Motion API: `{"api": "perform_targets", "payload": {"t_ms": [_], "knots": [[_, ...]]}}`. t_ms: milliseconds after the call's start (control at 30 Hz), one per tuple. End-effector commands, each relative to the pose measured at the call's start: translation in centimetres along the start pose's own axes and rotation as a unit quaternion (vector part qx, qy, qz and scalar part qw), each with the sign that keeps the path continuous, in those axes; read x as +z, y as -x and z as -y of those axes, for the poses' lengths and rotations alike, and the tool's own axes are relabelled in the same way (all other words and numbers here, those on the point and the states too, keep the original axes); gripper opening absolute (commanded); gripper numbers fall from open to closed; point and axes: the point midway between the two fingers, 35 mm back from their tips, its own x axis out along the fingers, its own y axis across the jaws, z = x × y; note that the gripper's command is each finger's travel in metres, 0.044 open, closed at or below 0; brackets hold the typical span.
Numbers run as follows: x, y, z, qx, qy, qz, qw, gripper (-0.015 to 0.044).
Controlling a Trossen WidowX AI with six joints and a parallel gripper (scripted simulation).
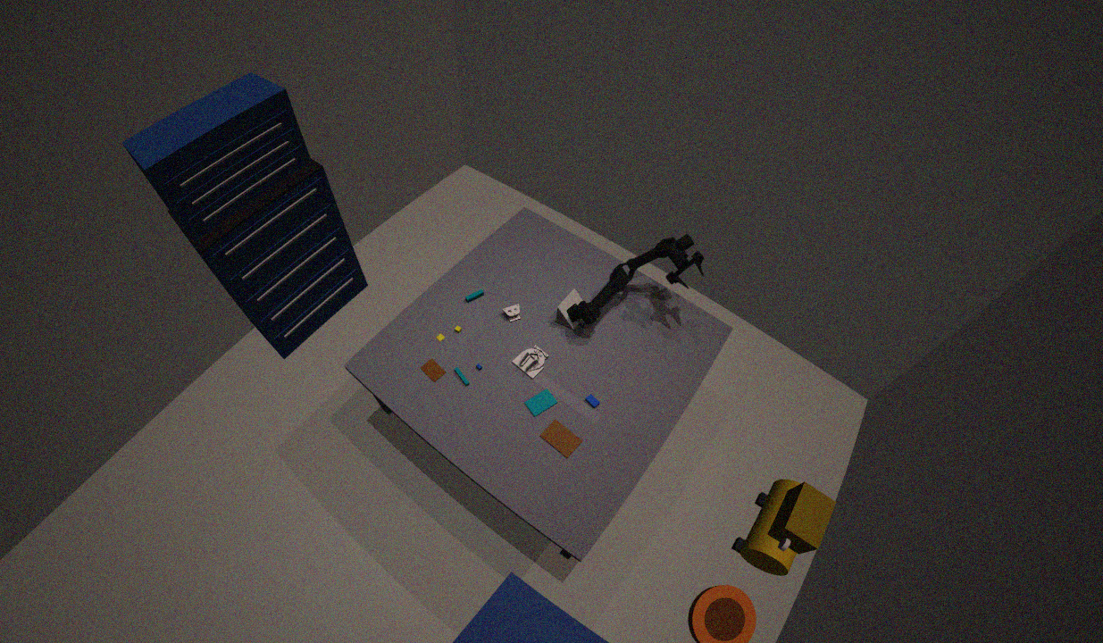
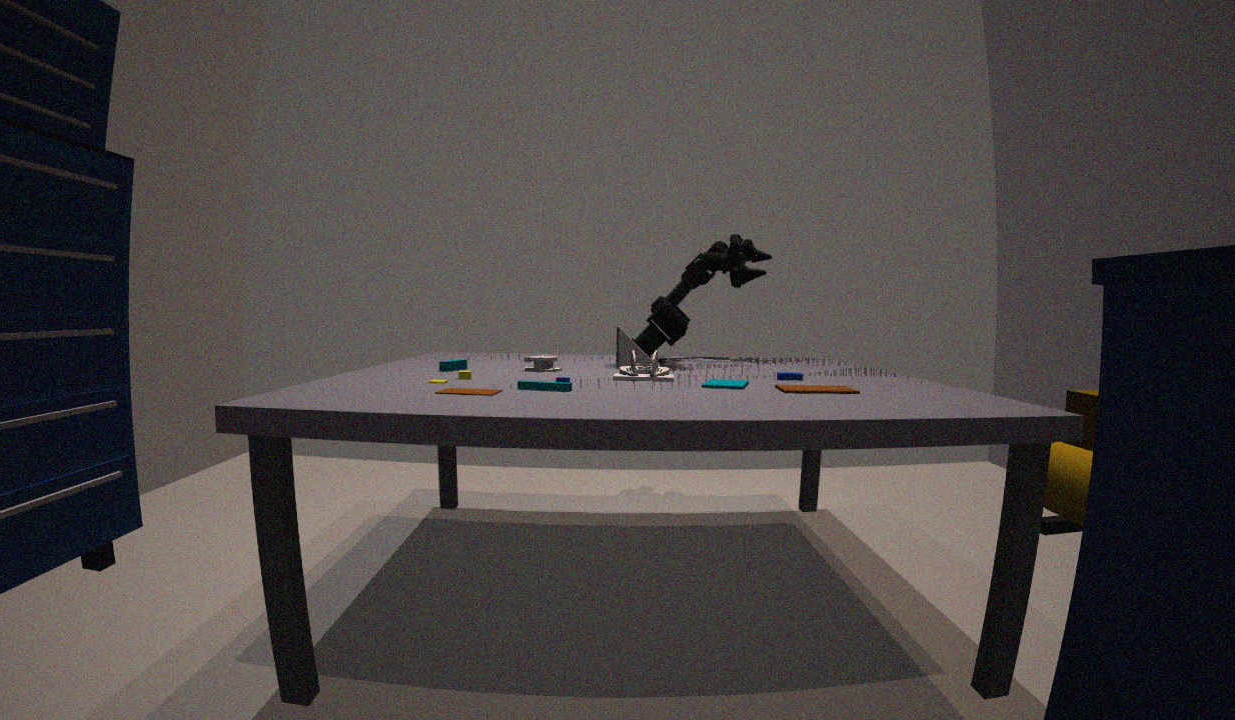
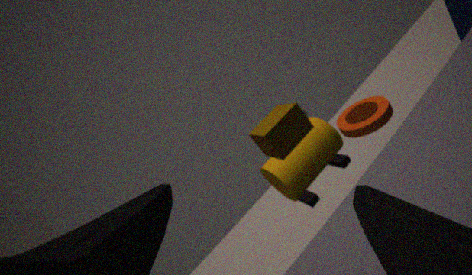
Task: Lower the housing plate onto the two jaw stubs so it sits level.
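Note:
The white base (image 1: 528, 370) (image 2: 623, 377) lies on the table with the two jaws (image 1: 529, 359) (image 2: 643, 367) on it, uncovered. Their exact seating on the pins is too small to tell. A white piece with dark holes, which looks like the housing plate (image 1: 512, 309) (image 2: 540, 359), rests raised on a small support, apart from the base and behind it in the exterior view. My gripper (image 1: 695, 280) (image 2: 768, 265) (image 3: 263, 194) is open and empty, high above the table's far right side, well away from both. The wrist view shows neither base nor plate.
A pale wedge (image 1: 567, 306) (image 2: 625, 347) stands by the arm's base. Flat teal (image 1: 541, 402) (image 2: 725, 384) and brown (image 1: 561, 438) (image 2: 816, 389) plates, a blue block (image 1: 592, 401) (image 2: 789, 377), teal bars and small yellow blocks lie on the table. A yellow machine (image 1: 771, 531) (image 3: 308, 156) stands on the floor.

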Motion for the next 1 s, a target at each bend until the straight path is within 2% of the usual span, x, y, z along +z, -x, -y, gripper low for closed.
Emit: {"api": "perform_targets", "payload": {"t_ms": [0, 33, 333, 633, 967], "knots": [[0.0, 0.0, 0.0, 0.0, 0.0, 0.0, 1.0, 0.0426], [0.0, -0.1, 0.0, 0.0, 0.001, 0.001, 1.0, 0.044], [2.8, -4.6, 0.9, -0.035, 0.049, 0.04, 0.997, 0.044], [8.5, -10.7, 2.9, -0.102, 0.101, 0.098, 0.985, 0.044], [14.5, -15.9, 6.9, -0.2, 0.153, 0.119, 0.961, 0.044]]}}
